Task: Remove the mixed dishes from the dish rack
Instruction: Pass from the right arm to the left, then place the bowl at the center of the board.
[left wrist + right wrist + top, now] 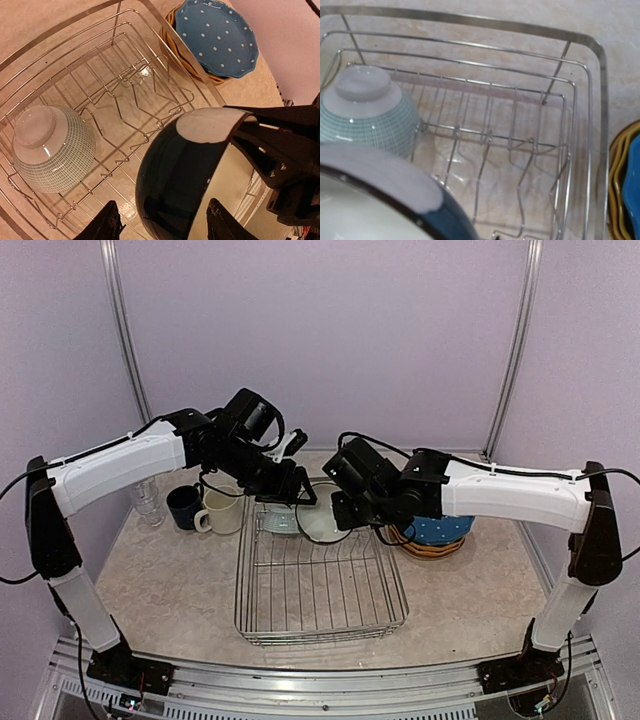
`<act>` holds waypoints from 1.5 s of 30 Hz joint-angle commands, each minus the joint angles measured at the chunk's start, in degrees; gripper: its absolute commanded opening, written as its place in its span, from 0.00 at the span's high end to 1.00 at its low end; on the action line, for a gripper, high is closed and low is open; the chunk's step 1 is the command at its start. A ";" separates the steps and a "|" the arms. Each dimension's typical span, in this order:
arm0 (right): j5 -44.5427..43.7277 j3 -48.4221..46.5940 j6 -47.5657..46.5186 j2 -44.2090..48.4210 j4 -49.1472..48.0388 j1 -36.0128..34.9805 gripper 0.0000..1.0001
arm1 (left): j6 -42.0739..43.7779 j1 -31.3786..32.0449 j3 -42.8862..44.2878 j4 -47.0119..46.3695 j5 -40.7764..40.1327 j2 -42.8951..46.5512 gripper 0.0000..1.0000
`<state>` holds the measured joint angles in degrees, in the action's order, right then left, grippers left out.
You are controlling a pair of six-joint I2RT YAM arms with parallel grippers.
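The silver wire dish rack (322, 626) sits mid-table, also in the left wrist view (65, 27) and right wrist view (470, 20). My right gripper (346, 512) is shut on the rim of a dark-outside bowl (322, 525) and holds it tilted over the rack's far end; the bowl is in the lower middle of the left wrist view (180, 175), and its rim shows in the right wrist view (375, 175). My left gripper (162, 220) is open, its fingers on either side of that bowl, apart from it. A second teal checked bowl (52, 150) lies upside down in the rack's far corner (367, 115).
A blue dotted plate (440, 530) rests on a yellow plate (430, 549) right of the rack. A cream mug (222, 512), a navy mug (184, 507) and a clear glass (148, 502) stand left of it. Upright prongs (520, 150) cross the rack floor.
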<state>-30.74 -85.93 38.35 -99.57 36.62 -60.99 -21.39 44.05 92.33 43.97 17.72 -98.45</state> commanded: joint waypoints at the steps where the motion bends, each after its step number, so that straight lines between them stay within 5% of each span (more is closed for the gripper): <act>1: -1.08 -2.93 0.03 -0.83 -2.04 -0.28 1.00 | 0.76 1.56 2.67 4.07 -7.38 -2.67 0.48; 15: -2.09 -8.83 0.99 -6.87 -0.25 -1.57 1.00 | -0.41 3.94 4.38 7.38 -17.30 -6.81 1.00; 19: -0.65 -8.90 0.80 -7.79 -0.74 -1.58 1.00 | -0.69 4.02 4.61 7.84 -18.67 -7.08 1.00; 37: 2.59 6.28 -5.04 8.90 -11.07 -2.15 0.06 | -0.07 3.94 0.79 3.06 -24.49 -3.04 1.00; 45: 6.06 17.97 -9.33 24.83 -23.26 -2.55 0.00 | 0.12 2.23 4.84 4.50 -26.07 -2.13 1.00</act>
<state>-26.11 -72.62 31.75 -82.04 21.23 -63.00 -21.71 47.16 93.25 50.02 -6.35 -103.85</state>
